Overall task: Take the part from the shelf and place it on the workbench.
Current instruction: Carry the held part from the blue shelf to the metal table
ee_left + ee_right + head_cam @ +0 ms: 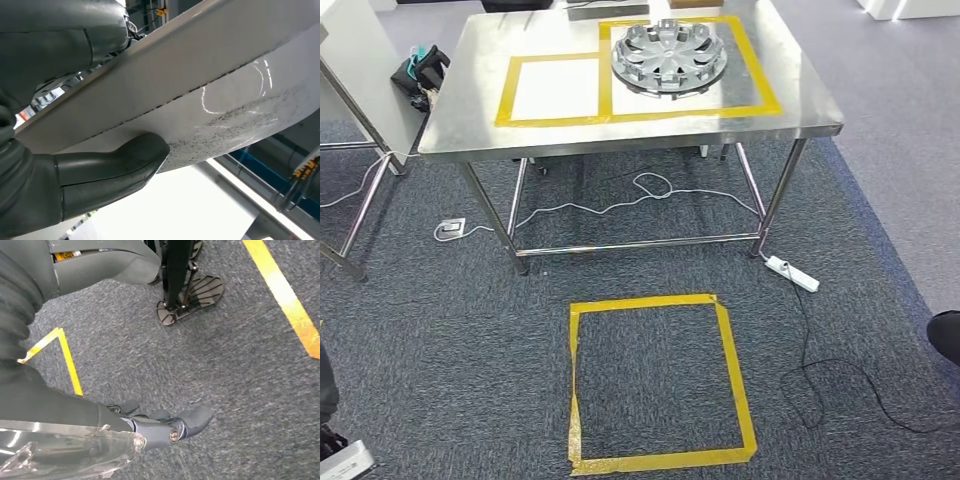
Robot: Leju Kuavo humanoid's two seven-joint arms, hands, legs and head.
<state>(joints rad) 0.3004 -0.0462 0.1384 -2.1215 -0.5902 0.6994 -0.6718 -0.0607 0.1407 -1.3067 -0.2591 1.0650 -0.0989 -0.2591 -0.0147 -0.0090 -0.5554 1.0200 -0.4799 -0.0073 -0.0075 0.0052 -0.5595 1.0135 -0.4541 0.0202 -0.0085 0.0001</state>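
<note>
Checking the feeds: the part (669,55), a grey hubcap, is already lying flat on the workbench (471,110), roughly at 12 o'clock from where I'm looking through the head cam. It's inside the bigger yellow tape frame (758,75), tucked into the frame's 10 o'clock corner. At 9 o'clock of the part there's a smaller tape frame with a white sheet (555,88) in it, right next door and sharing a strip of tape. On the carpet in front of the bench there's a yellow tape square (731,370), and at about 2 o'clock from that square a white power strip (792,272) sits by the bench leg with its cable looping off across the floor. A black bag (422,72) is sitting at 9 o'clock of the bench, on the floor by the neighbouring table. The left hand (75,185) shows me its thumb right up against a pale glossy surface (226,90); whether it's touching, and what the other fingers are doing, I can't tell. The right hand (75,410) hangs over the carpet (245,390), fingers (192,419) stretched out straight and close side by side, thumb (113,262) well apart from them, nothing between
</note>
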